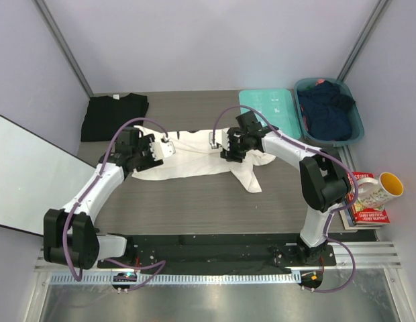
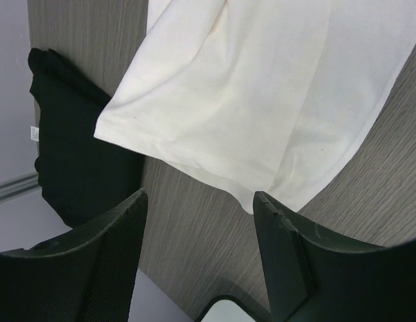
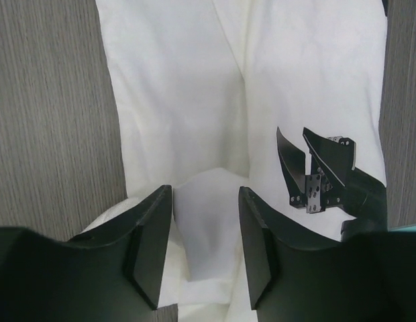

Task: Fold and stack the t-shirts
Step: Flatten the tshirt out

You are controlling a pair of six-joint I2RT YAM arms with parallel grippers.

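Two t-shirts lie on the grey tabletop (image 1: pixel 194 208): one white, one black. The white t-shirt (image 1: pixel 188 161) is spread loosely across the middle, with creases and one part trailing toward the near edge on the right. The black t-shirt (image 1: pixel 115 115) lies folded flat at the far left corner, close beside the left arm.

There are two claws, and both are at the white t-shirt, one at its left end and one over its right part. The left claw (image 1: pixel 169 149) hangs over bare tabletop just beside the shirt's left sleeve. In its wrist view the fingers (image 2: pixel 107 255) stand wide apart with only wood grain between them, and the sleeve hem lies just beyond the tips. The right claw (image 1: pixel 215 141) is over the cloth itself. Its fingers (image 3: pixel 151 241) are parted about halfway and a raised fold of white fabric sits in the gap. I cannot tell whether the pads touch it.

At the far right there is one flat teal board (image 1: pixel 265 107), and beside it one teal basket (image 1: pixel 303 114) of dark clothes. One patterned mug (image 1: pixel 377 190) lies on a red book (image 1: pixel 369 213) at the right edge — none of these lies between the claws and the shirts.
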